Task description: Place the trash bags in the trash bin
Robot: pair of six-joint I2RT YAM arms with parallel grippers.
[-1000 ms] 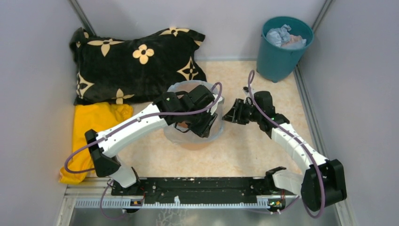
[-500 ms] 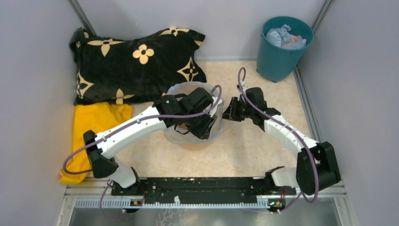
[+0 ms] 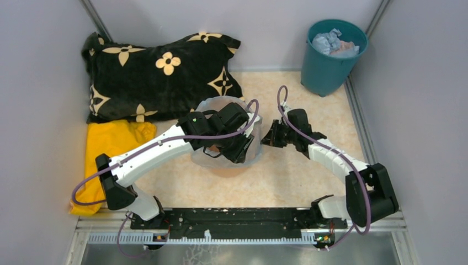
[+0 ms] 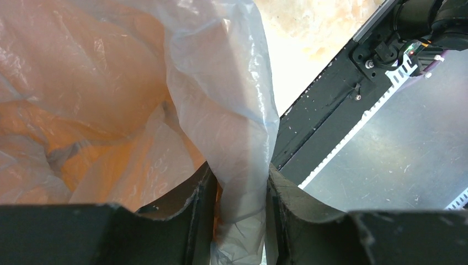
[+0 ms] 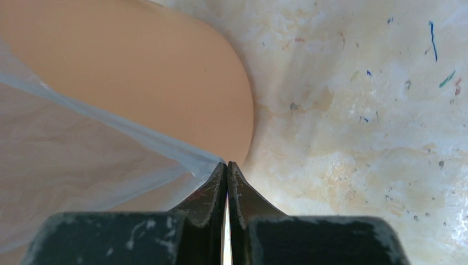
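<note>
pale blue film of the bag [image 4: 232, 110] lies in and over the bin [image 5: 138, 72], which stands at the centre of the table [image 3: 287, 176]. left gripper [image 4: 240, 185] reaches over the rim near 5 o'clock and pinches a thick fold of bag, likely anchoring that side while the rest is spread. right gripper [image 5: 227, 168] sits outside the wall at 3 o'clock, jaws pressed together just where the bag's edge ends. whether film is caught between them i cannot tell. the aim looks to be drawing that edge down over the rim.
</note>
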